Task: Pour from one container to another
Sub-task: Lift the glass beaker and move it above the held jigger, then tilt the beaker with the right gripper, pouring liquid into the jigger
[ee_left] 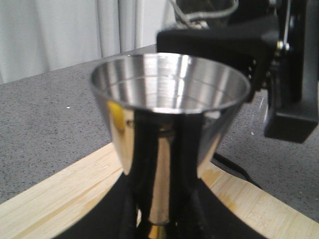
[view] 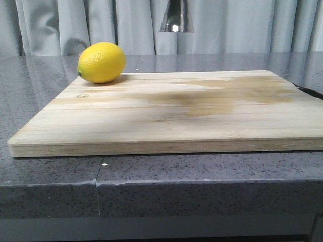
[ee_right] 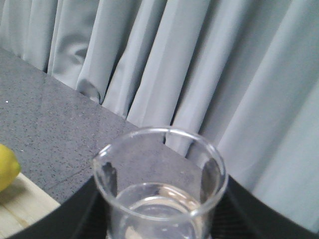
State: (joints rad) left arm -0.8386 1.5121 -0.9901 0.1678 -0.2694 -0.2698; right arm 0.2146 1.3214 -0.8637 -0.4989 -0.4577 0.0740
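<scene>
The steel jigger (ee_left: pixel 169 94) stands upright between the black fingers (ee_left: pixel 130 219) of my left gripper (ee_left: pixel 162 209), which is shut on its narrow waist above the wooden board (ee_left: pixel 50 199). Its upper cup looks empty. The front view shows only its lower cone (view: pixel 176 20), hanging high over the board's far edge. My right gripper (ee_right: pixel 159 219) is shut on the clear glass beaker (ee_right: pixel 159 189), upright with clear liquid in it. The left wrist view shows the right gripper's black body (ee_left: pixel 224 45) just beyond the jigger's rim. Both grippers are out of frame in the front view.
A large wooden cutting board (view: pixel 166 121) with a darker wet patch lies on the grey stone counter (view: pixel 50 186). A yellow lemon (view: pixel 102 62) sits on its far left corner. A black cable (view: pixel 309 91) runs off the board's right side. Grey curtains hang behind.
</scene>
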